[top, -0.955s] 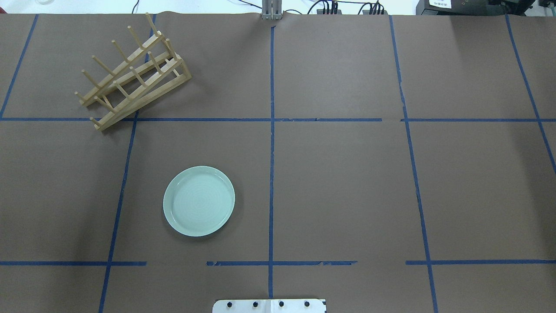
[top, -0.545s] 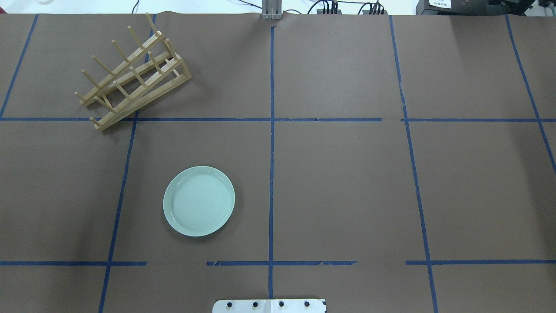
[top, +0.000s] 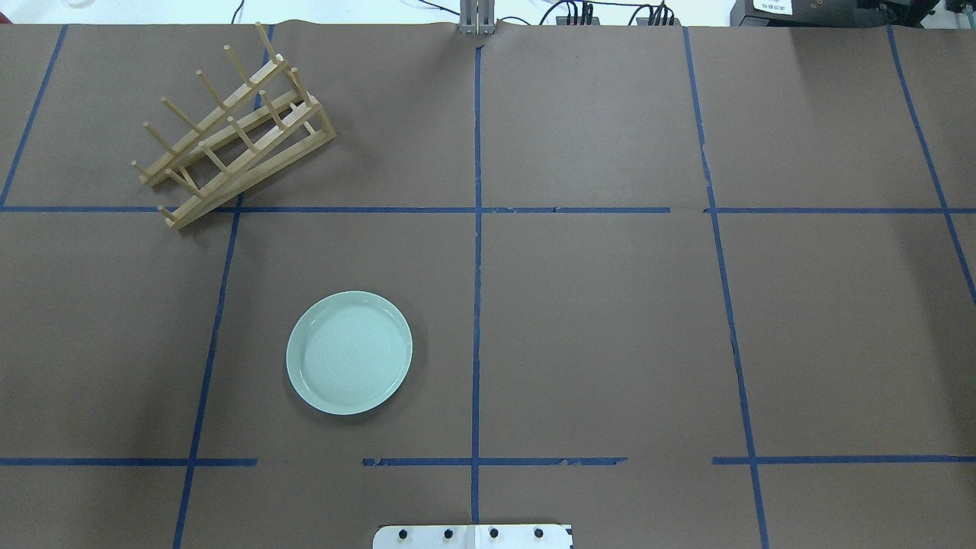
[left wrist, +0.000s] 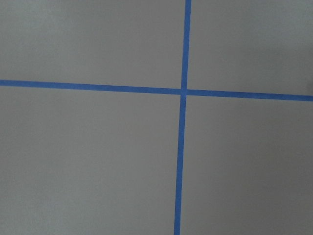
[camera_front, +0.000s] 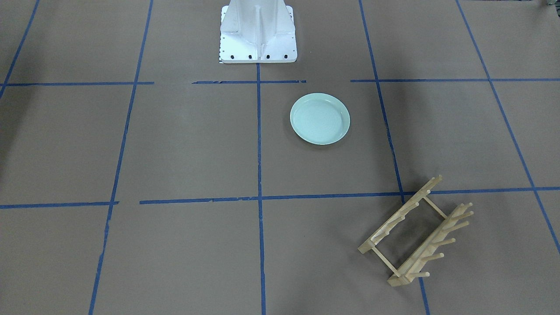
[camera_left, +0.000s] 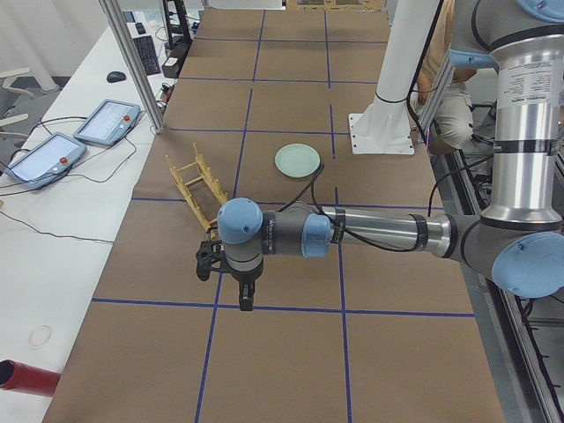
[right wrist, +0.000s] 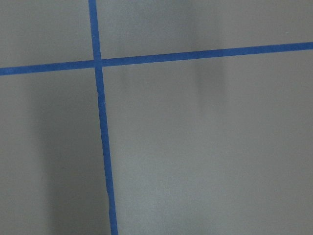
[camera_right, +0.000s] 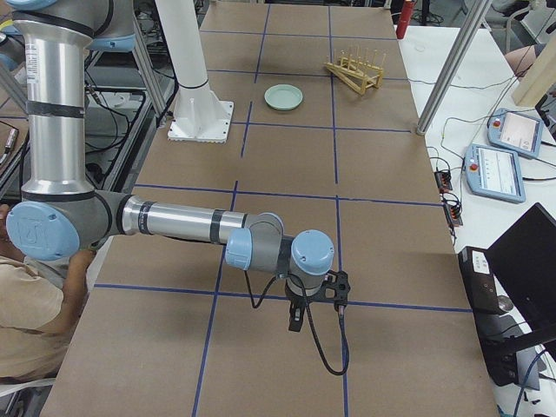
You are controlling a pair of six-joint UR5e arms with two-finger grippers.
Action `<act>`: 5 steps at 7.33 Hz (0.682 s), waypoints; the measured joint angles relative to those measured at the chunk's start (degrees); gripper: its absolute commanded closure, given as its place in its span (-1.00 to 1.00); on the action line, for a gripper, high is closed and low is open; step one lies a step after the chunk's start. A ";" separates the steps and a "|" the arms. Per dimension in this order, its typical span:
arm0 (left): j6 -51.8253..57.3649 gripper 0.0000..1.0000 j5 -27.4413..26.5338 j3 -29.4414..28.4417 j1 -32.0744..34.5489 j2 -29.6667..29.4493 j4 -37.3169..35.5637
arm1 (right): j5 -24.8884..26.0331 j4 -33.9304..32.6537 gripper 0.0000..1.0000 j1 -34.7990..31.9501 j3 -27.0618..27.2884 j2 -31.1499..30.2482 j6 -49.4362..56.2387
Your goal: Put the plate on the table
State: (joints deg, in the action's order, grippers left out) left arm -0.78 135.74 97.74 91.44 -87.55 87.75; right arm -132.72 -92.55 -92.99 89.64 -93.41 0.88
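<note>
Plate (camera_front: 320, 118) lies on table (camera_front: 188, 144) (flat); rack (camera_front: 396, 218) well apart.

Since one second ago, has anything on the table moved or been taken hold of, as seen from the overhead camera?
Nothing visibly changed. The plate lies flat on the table in the same grid square as before. The wooden rack keeps the same slant at the far left. No arm enters the overhead view, then or now.
</note>
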 measured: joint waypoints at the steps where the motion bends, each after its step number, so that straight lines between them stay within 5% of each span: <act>1: 0.93 -1.00 -0.03 0.00 -0.11 -0.15 -0.13 | 0.00 0.00 -1.00 0.00 0.01 0.01 0.00; 5: 1.65 -1.00 -0.08 -0.30 -0.08 0.19 -0.16 | 0.00 0.00 -1.00 0.00 0.01 -0.02 0.00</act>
State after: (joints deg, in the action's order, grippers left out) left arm 0.87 135.67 97.43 91.36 -87.36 87.59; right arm -132.71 -92.55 -92.99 89.65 -93.43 0.88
